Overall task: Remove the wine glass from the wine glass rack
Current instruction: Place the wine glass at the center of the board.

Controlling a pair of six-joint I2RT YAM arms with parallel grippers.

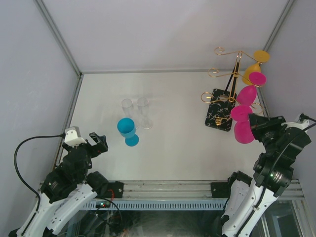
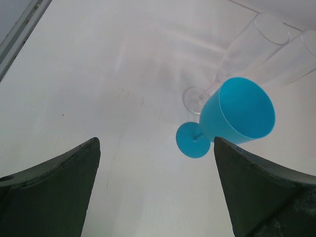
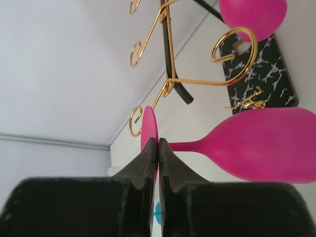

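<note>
The wine glass rack (image 1: 232, 81) is a gold wire stand on a black marbled base (image 1: 218, 116) at the table's right. A yellow glass (image 1: 253, 66) and a pink glass (image 1: 249, 89) hang from its arms. My right gripper (image 1: 254, 120) is shut on the thin foot of a lower pink wine glass (image 1: 244, 131). In the right wrist view the pads (image 3: 148, 158) pinch that foot's edge, and the bowl (image 3: 269, 144) lies sideways to the right. A gold loop (image 3: 134, 121) curls just beside the foot. My left gripper (image 2: 155, 143) hangs open over bare table.
A blue wine glass (image 1: 127, 129) stands upright at left centre, ahead of the left gripper (image 1: 98, 143). Two clear flutes (image 1: 136, 111) stand just behind it. The enclosure's right wall runs close behind the rack.
</note>
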